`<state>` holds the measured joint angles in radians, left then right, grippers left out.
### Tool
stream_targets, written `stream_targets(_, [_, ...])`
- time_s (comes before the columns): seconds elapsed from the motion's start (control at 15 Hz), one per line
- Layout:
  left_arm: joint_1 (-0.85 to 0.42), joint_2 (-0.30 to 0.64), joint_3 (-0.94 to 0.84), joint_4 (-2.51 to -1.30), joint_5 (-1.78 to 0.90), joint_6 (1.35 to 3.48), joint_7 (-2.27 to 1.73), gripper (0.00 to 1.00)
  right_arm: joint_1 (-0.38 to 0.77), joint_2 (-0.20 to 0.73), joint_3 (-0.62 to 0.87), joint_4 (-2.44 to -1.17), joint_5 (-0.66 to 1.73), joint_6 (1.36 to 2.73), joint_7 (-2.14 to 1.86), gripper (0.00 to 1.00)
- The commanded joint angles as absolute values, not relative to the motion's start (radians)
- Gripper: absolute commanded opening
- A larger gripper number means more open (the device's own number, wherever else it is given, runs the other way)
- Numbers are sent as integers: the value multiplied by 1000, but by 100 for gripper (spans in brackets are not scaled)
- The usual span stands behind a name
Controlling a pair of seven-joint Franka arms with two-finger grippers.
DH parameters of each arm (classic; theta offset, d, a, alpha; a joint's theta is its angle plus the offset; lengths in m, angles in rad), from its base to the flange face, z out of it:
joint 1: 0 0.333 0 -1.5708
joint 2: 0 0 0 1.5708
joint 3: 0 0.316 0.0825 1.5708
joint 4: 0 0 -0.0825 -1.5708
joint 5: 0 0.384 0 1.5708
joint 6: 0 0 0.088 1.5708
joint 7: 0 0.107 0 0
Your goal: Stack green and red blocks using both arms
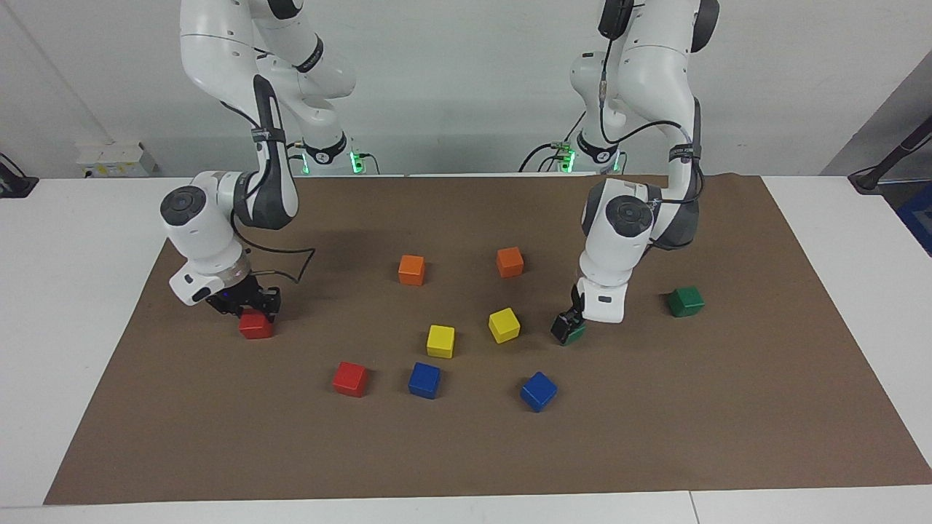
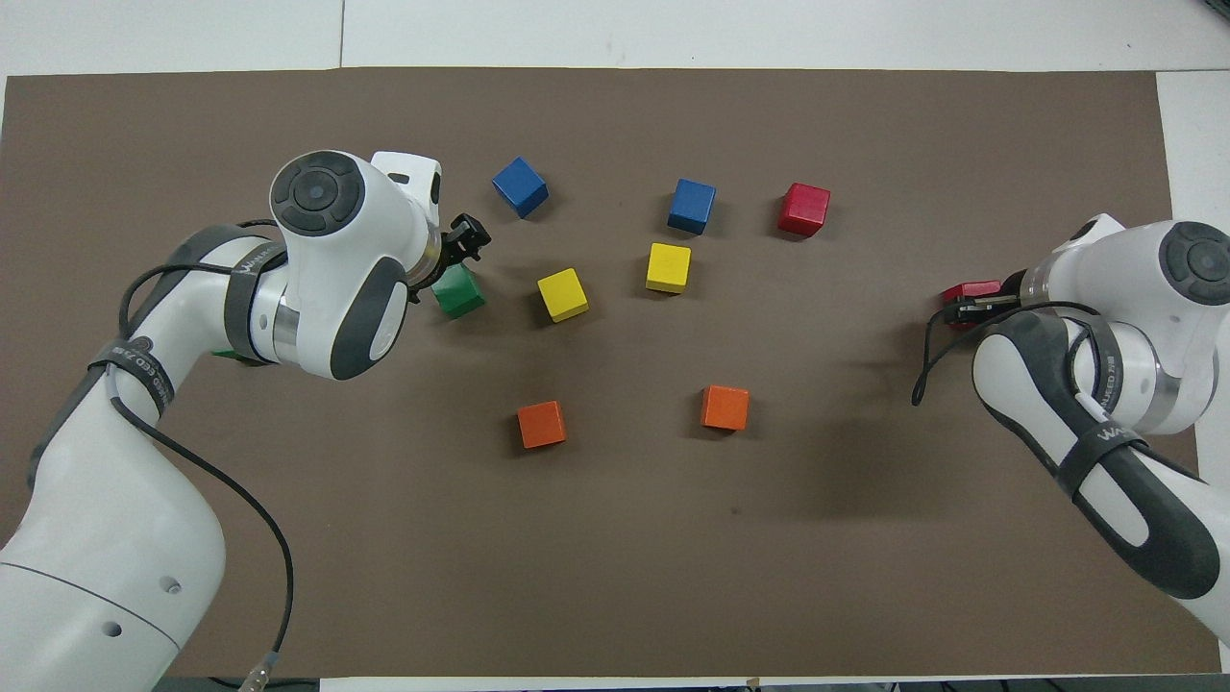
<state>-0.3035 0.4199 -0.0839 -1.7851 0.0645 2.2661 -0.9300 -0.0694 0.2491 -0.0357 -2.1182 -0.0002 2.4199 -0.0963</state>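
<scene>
Reaching low, both pincers [image 1: 567, 325] [image 1: 245, 306] meet green block [image 2: 461, 293] and red block [image 1: 255, 326].

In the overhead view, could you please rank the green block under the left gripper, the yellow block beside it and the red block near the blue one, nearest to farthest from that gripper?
1. Green block, directly under the left gripper.
2. Yellow block, beside it toward the table's middle.
3. Red block, toward the right arm's end.

legible text on the arms' black straps
</scene>
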Motion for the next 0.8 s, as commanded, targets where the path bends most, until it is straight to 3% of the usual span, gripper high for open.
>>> stream_targets(0.0, [-350, 413, -71, -1889, 168, 2360, -954, 100, -83, 239, -25, -2118, 18, 2425, -118, 100])
stream_targets(0.07, [-350, 408, -71, -1904, 176, 2368, -954, 100, -77, 232, -26, -2106, 17, 2398, -118, 100])
stream_targets(0.13, [-350, 408, -71, -1899, 175, 2358, -960, 66, -72, 229, -26, -2080, 15, 2341, -118, 100])
stream_targets(0.2, [-350, 408, -71, -1891, 167, 2341, -980, 1, -71, 224, -26, -2033, 11, 2274, -115, 100])
stream_targets(0.4, [-324, 400, -72, -1797, 169, 2145, -971, 0, -38, 233, -28, -1867, -2, 2082, -92, 100])
stream_targets(0.53, [-197, 312, -81, -1796, 135, 2013, -721, 0, 7, 277, -28, -1748, -26, 2004, -7, 100])
stream_targets(0.73, [15, 201, -74, -1851, 38, 1919, -196, 0, 101, 319, -26, -1678, -34, 1993, 208, 100])
